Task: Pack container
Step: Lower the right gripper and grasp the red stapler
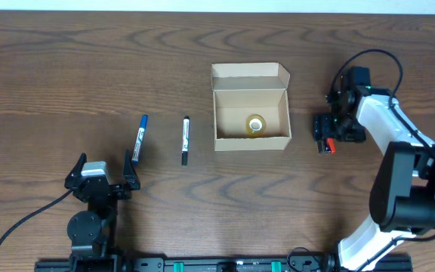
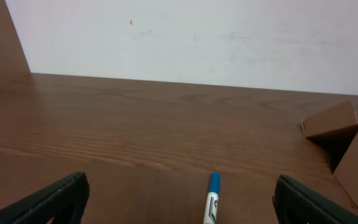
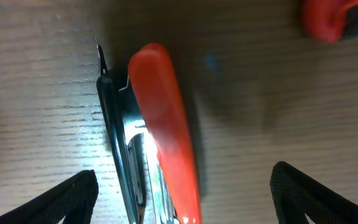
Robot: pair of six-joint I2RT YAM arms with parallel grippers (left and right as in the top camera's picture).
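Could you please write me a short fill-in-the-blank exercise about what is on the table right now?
1. The cardboard box in the middle of the table has its flap lid ___.
2. The marker nearest the left hand has a ___ cap.
3. The right hand is held open over a ___ stapler.
Missing words: open; blue; red.

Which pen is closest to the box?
The black pen. It lies between the blue-capped pen and the box; the blue one is farther away.
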